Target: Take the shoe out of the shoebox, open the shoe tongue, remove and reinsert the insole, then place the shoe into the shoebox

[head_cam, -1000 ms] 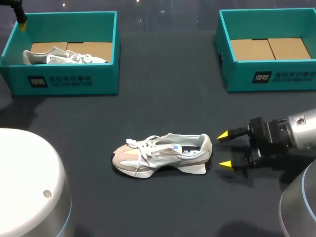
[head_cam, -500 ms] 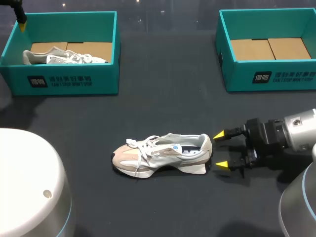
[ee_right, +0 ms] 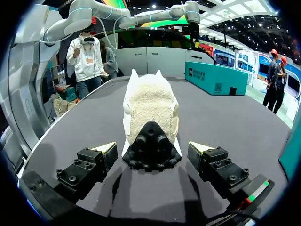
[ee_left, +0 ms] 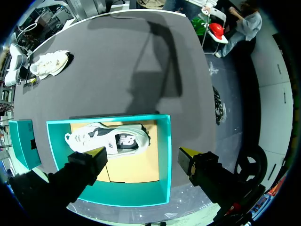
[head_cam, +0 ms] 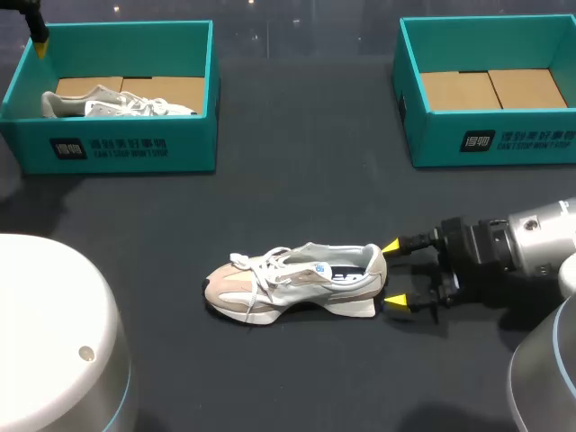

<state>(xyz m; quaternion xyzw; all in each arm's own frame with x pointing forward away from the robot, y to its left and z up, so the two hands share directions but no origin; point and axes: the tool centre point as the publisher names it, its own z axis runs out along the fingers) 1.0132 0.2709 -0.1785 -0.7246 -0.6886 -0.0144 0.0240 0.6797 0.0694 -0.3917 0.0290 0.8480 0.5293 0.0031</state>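
- Dark table (head_cam: 297, 162) fills the frame.
- Teal left shoebox (head_cam: 126, 148), upper left, holds a second shoe (head_cam: 108, 103) lying on its side. The teal right shoebox (head_cam: 495, 142) sits upper right.
- Shoe (head_cam: 292, 281) stands on its sole at lower centre, toe left, heel right.
- Right gripper (head_cam: 393, 274), lower right, is spread wide, its yellow tips either side of the heel, not touching.
- Left gripper (ee_left: 143, 153) hangs spread above the left shoebox.

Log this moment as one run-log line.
right end effector: open, at heel of sneaker on table | left end effector: open, over left shoebox holding second sneaker | right shoebox: no shoe
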